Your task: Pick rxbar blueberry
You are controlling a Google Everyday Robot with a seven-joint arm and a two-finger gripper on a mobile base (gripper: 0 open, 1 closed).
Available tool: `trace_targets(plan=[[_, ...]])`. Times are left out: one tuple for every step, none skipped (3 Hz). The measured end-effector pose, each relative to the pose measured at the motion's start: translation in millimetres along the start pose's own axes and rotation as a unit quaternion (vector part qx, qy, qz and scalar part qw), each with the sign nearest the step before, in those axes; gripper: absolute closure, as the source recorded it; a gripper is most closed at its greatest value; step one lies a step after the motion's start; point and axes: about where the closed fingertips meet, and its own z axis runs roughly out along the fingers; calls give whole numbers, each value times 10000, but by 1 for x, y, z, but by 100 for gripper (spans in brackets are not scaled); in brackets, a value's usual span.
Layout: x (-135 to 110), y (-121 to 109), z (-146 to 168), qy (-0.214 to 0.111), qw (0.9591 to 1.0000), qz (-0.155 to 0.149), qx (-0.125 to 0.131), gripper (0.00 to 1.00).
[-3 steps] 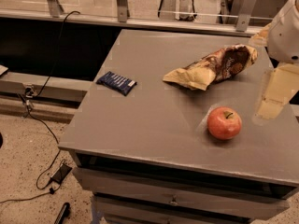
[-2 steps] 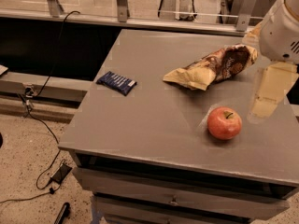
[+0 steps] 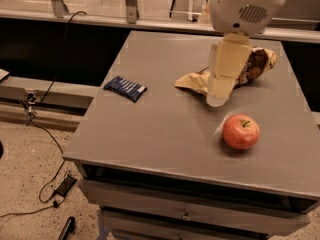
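The rxbar blueberry [image 3: 125, 88] is a small flat dark blue bar with pale lettering. It lies flat near the left edge of the grey table [image 3: 160, 134]. My gripper [image 3: 218, 99] hangs down from the white arm over the middle of the table, in front of the snack bag. It is well to the right of the bar and apart from it. It holds nothing that I can see.
A tan-and-brown snack bag [image 3: 192, 82] lies at the back right, partly hidden behind the gripper. A red apple [image 3: 241, 132] stands at the front right. Cables [image 3: 47, 129] trail on the floor to the left. A railing runs behind the table.
The arm has swung left from the table's right edge to over the snack bag, nearer the bar. The view has not shifted. The bar, bag and apple have not moved.
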Motion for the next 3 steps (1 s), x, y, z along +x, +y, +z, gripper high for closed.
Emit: trace_targets(plan=[[-67,-11,-3,-415,9985,-334,88,0],[-69,-12,-5,-442,9983,-341,135,0],[-71,-13,1,-389,9986,-347,19,0]])
